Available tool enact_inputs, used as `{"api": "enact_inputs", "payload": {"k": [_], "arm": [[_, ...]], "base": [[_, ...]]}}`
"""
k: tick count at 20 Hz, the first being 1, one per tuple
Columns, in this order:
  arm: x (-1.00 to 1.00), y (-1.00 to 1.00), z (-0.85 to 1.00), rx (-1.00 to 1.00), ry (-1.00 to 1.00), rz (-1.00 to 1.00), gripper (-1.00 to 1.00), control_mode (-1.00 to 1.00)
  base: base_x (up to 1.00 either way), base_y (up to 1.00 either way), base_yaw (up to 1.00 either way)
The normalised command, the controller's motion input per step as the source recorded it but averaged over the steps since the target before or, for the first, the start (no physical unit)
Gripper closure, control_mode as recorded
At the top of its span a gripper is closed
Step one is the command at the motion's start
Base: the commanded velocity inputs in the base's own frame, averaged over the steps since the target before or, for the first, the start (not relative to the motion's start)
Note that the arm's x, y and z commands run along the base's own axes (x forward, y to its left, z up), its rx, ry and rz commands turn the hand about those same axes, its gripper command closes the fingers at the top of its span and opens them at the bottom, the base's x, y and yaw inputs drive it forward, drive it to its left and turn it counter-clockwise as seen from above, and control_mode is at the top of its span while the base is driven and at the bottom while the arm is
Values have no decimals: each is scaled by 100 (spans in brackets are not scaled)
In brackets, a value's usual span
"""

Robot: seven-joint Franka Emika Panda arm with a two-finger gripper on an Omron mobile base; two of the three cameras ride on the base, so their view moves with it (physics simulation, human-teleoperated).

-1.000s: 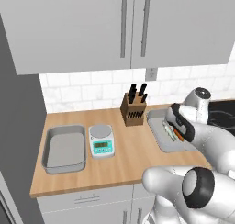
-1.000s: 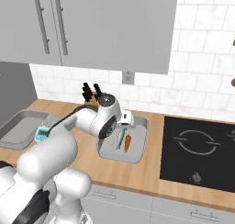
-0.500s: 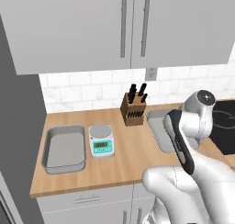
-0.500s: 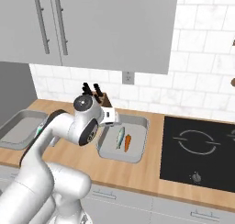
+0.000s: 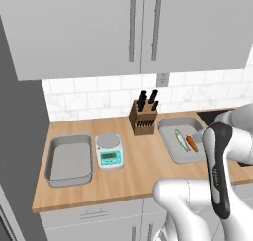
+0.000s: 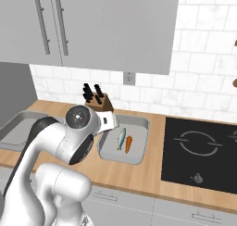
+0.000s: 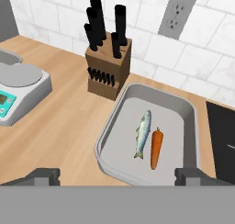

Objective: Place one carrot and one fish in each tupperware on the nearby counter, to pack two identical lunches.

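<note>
- While the two-finger claw (image 7: 117, 176) is hanging with its dark tips spread wide and pinching nothing at the bottom of the hand view, the first lunch is sitting finished just beyond it.
- The shallow grey rectangular tupperware tray (image 7: 186, 109) at centre right of that view is holding a slim silvery fish (image 7: 142, 133) and a small orange tapered carrot (image 7: 156, 148), lying side by side and nearly touching.
- The second grey tupperware tray (image 5: 69, 159) is lying empty at the left of the left base view, on the long light-tan wooden counter (image 5: 133, 163), well apart from the filled one (image 5: 180, 140).
- A white kitchen scale with a teal display (image 5: 109, 151) is standing just beside the empty tray, and a wooden knife block with black handles (image 5: 144, 118) is standing between scale and filled tray.
- The step in hand is probably pulling away to fetch the next pair; the arm is best rising straight up first, clearing the tray rim and the knife handles before swinging.
</note>
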Motion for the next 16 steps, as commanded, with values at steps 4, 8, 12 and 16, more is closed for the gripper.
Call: {"api": "enact_inputs", "payload": {"k": [4,8,12,16], "arm": [[-86,14,41,0,-7,10,-100,-100],[-76,47,3,-6,0,3,-100,-100],[-48,70,-1,-13,0,0,-100,-100],[-62,45,-18,-10,-1,-2,-100,-100]], "base": [[0,0,0],[0,0,0],[0,0,0],[0,0,0]]}}
